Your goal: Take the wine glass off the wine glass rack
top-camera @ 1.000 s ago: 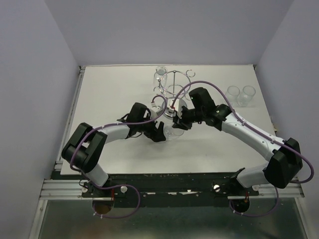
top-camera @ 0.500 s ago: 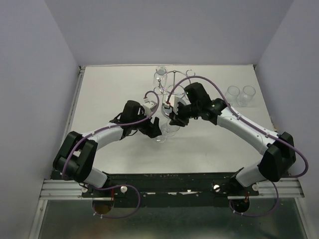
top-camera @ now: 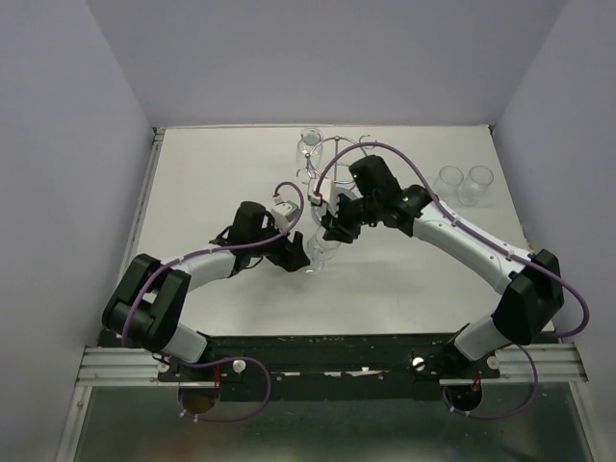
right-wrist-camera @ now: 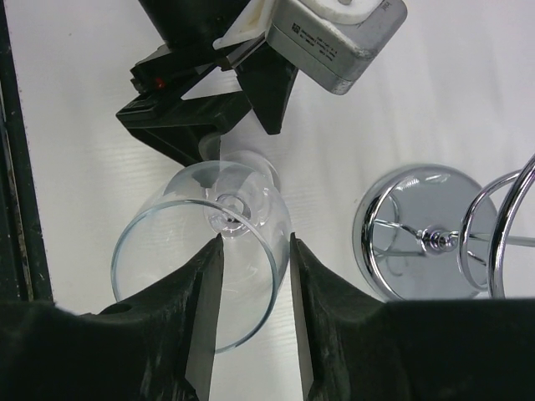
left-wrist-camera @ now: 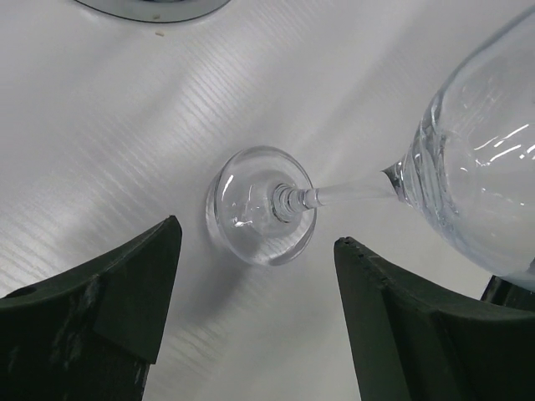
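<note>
The clear wine glass (top-camera: 318,252) is off the rack and tilted just above the table between both arms. My right gripper (top-camera: 332,229) is partly open at its bowl near the rim. In the right wrist view the gripper (right-wrist-camera: 253,238) straddles the bowl wall (right-wrist-camera: 167,251). My left gripper (top-camera: 296,252) is open. In the left wrist view it (left-wrist-camera: 255,238) flanks the glass's round foot (left-wrist-camera: 263,205) without touching it, and the bowl (left-wrist-camera: 481,175) is at the right. The chrome wine glass rack (top-camera: 332,168) stands behind; its mirrored base (right-wrist-camera: 422,234) is right of the glass.
Another glass (top-camera: 310,142) hangs at the rack's far left. Two clear tumblers (top-camera: 449,181) (top-camera: 478,183) stand at the table's right rear. The rack base edge (left-wrist-camera: 155,7) shows at the top of the left wrist view.
The right gripper has carried the wine glass left, away from the rack's base. The left gripper has moved left, and its open fingers flank the foot.
</note>
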Action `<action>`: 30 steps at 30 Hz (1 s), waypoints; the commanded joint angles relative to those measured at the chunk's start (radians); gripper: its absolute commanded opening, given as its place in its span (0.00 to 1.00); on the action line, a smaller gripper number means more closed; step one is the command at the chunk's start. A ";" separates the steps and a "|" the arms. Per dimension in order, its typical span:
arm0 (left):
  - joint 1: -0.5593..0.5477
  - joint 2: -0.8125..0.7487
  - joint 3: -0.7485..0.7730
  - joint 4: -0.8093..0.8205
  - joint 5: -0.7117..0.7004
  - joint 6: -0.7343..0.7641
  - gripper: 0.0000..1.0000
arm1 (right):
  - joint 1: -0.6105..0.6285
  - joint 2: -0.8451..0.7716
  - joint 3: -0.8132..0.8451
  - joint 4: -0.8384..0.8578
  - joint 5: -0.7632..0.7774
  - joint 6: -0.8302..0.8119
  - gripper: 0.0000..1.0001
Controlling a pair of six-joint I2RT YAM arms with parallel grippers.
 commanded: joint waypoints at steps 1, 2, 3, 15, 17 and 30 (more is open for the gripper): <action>-0.002 0.037 0.004 0.066 0.049 -0.004 0.86 | 0.010 0.022 0.031 0.003 0.055 0.025 0.46; -0.002 0.047 0.011 0.061 0.043 -0.006 0.86 | 0.013 0.023 0.034 0.004 0.066 0.021 0.47; -0.002 0.054 0.018 0.055 0.038 -0.007 0.86 | 0.015 0.026 0.040 0.004 0.076 0.019 0.47; 0.020 0.039 0.028 0.050 -0.023 -0.014 0.86 | 0.020 0.066 0.123 -0.126 0.173 0.128 0.49; 0.030 0.031 0.031 0.047 -0.028 -0.014 0.86 | 0.020 0.059 0.108 -0.126 0.195 0.122 0.46; 0.090 0.042 0.062 0.035 -0.035 -0.033 0.87 | 0.021 0.011 0.054 -0.159 0.296 0.091 0.33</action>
